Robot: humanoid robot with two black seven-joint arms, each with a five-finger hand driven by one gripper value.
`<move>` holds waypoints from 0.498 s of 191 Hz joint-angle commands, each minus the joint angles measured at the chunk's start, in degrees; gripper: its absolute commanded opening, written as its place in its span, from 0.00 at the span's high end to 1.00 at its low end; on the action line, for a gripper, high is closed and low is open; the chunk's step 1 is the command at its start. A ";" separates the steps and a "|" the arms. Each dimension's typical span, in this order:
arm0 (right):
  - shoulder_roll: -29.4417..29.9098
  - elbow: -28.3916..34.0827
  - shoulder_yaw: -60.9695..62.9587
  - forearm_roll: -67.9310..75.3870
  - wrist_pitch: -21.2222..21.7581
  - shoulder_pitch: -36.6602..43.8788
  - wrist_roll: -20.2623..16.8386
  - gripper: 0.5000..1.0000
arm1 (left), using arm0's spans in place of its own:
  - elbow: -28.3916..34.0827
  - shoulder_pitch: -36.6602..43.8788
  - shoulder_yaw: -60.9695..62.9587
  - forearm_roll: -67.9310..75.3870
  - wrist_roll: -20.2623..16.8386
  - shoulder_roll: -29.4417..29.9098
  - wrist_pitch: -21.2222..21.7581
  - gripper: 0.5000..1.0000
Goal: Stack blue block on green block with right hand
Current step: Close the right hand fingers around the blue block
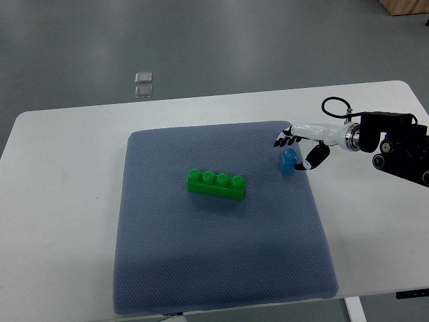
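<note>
A long green block (216, 185) with studs on top lies on the blue-grey mat (214, 255), near the mat's middle. A small blue block (288, 162) stands upright near the mat's right edge, well to the right of the green block. My right hand (299, 149) comes in from the right edge and sits around the blue block, fingers behind it and thumb on its right side. The fingers look spread, and I cannot tell whether they touch the block. The block rests on the mat. The left arm is out of view.
The mat lies on a white table (60, 201). Two small clear squares (143, 84) lie on the floor beyond the table's far edge. A black cable loops over my right wrist (338, 107).
</note>
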 commanded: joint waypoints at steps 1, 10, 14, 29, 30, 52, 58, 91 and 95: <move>0.05 -0.02 -0.05 0.00 0.00 0.09 -0.12 0.46 | 0.08 0.00 -0.01 0.00 0.00 0.00 -0.02 0.00; 0.05 -0.02 -0.05 0.00 0.00 0.09 -0.12 0.47 | -0.01 0.00 -0.01 0.00 0.00 0.00 -0.02 0.00; 0.05 -0.02 -0.05 0.00 0.00 0.09 -0.12 0.47 | -0.01 0.00 -0.01 0.00 0.00 0.00 -0.02 0.00; 0.05 -0.02 -0.05 0.00 0.00 0.09 -0.12 0.48 | -0.01 0.00 -0.01 0.00 0.00 0.00 -0.02 0.00; 0.05 -0.02 -0.05 0.00 0.00 0.09 -0.12 0.48 | -0.01 0.00 -0.01 0.00 0.00 0.00 -0.02 0.00; 0.05 -0.02 -0.05 0.00 -0.44 0.17 -0.12 0.49 | -0.01 0.00 -0.01 0.00 0.00 0.00 -0.02 0.00; 0.05 -0.02 -0.05 0.00 -0.44 0.17 -0.12 0.50 | -0.01 0.00 -0.01 0.00 0.00 0.00 -0.02 0.00; 0.05 -0.02 -0.13 0.00 -0.44 0.17 -0.12 0.53 | 0.08 0.00 -0.01 0.00 0.00 0.00 -0.02 0.00; 0.05 -0.02 -0.13 0.00 -0.44 0.17 -0.12 0.54 | -0.01 0.00 -0.01 0.00 0.00 0.00 -0.02 0.00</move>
